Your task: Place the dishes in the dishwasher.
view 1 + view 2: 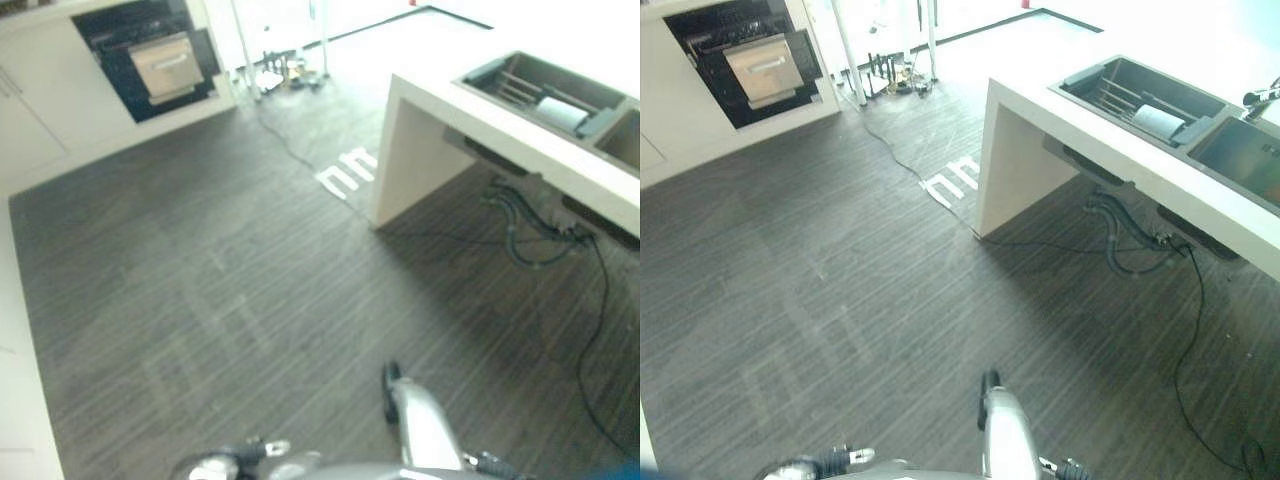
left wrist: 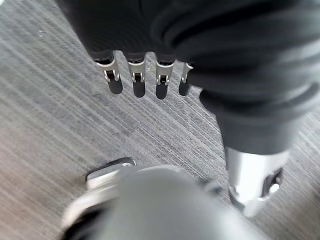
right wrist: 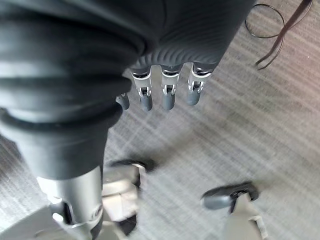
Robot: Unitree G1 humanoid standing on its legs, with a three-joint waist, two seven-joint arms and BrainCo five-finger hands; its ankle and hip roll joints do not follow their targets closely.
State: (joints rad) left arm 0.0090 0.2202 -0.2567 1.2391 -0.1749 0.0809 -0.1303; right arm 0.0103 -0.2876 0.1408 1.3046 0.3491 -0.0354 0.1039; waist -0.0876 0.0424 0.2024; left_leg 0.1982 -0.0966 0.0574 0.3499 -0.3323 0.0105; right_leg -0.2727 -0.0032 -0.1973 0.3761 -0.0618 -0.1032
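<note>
Fingers of the left hand hang straight and slightly apart over the dark wood-grain floor, holding nothing and touching nothing. The right hand hangs the same way, fingers extended side by side and empty, pointing down at the floor. A white counter stands at the right of the room with a sink set into its top; a dish rack and a pale cylindrical object lie inside the sink. The dishwasher is built into the far white cabinets, its door open and a drawer pulled out.
</note>
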